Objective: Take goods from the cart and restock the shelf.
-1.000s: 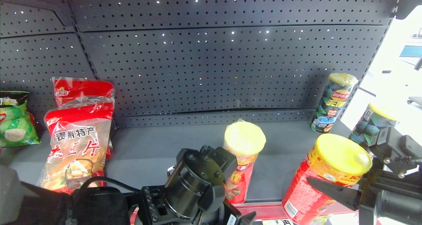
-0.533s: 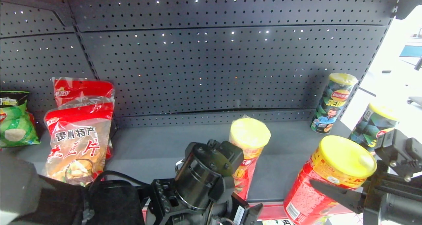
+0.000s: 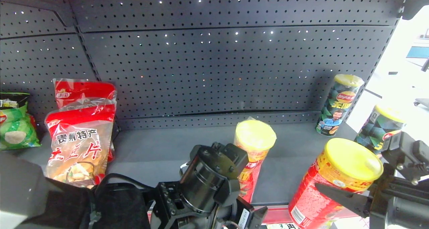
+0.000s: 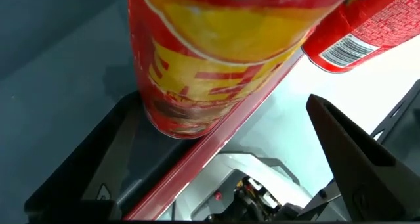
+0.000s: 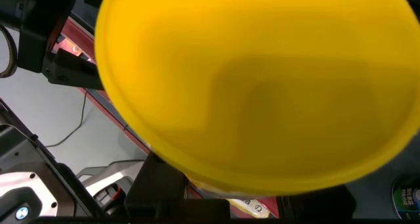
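Pushing a can on the shelf [image 3: 161,155]!
Head view: pushes the tilted can [image 3: 252,155] deeper and rightward within the last second; holds the big red can [image 3: 348,160] off the front edge, right gripper [image 3: 335,188] clamped on it. Left wrist: left gripper [image 4: 223,99] open around the red-and-yellow label [image 4: 216,46], base on the lip, lettering too cropped to read. Right wrist: its yellow lid [image 5: 249,86].
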### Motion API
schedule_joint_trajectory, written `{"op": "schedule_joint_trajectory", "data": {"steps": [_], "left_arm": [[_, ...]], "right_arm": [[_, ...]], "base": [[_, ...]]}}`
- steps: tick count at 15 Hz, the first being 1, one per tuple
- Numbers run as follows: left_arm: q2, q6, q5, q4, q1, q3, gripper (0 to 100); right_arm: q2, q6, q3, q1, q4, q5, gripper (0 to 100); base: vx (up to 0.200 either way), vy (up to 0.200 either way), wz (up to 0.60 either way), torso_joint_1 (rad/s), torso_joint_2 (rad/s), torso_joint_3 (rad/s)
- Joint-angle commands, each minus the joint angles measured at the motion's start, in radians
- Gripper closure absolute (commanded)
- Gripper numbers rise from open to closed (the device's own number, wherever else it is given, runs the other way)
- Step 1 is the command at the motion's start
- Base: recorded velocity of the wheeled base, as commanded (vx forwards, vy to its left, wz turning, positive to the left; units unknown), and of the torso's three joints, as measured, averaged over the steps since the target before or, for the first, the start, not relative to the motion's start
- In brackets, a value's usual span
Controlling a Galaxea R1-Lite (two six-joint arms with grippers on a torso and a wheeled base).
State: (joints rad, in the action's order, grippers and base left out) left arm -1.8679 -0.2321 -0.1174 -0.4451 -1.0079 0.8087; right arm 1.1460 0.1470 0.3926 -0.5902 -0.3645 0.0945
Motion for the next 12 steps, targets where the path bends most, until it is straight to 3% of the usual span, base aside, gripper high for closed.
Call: {"op": "schedule_joint_trajectory", "data": {"steps": [1, 9, 12], "left_arm": [[-0.004, -0.004, -0.002, 0.0, 0.003, 0.007, 0], [-0.02, -0.026, -0.022, 0.002, 0.006, 0.037, 0], [-0.03, -0.049, -0.027, 0.002, 0.0, 0.061, 0]], "right_arm": [[0.001, 0.0, 0.0, 0.0, -0.001, 0.001, 100], [0.001, 0.0, 0.002, 0.0, -0.001, 0.001, 100], [0.001, 0.0, 0.0, 0.0, -0.001, 0.001, 100]], "base": [[0.0, 0.0, 0.0, 0.0, 0.0, 0.0], [0.0, 0.0, 0.0, 0.0, 0.0, 0.0], [0.0, 0.0, 0.0, 0.0, 0.0, 0.0]]}}
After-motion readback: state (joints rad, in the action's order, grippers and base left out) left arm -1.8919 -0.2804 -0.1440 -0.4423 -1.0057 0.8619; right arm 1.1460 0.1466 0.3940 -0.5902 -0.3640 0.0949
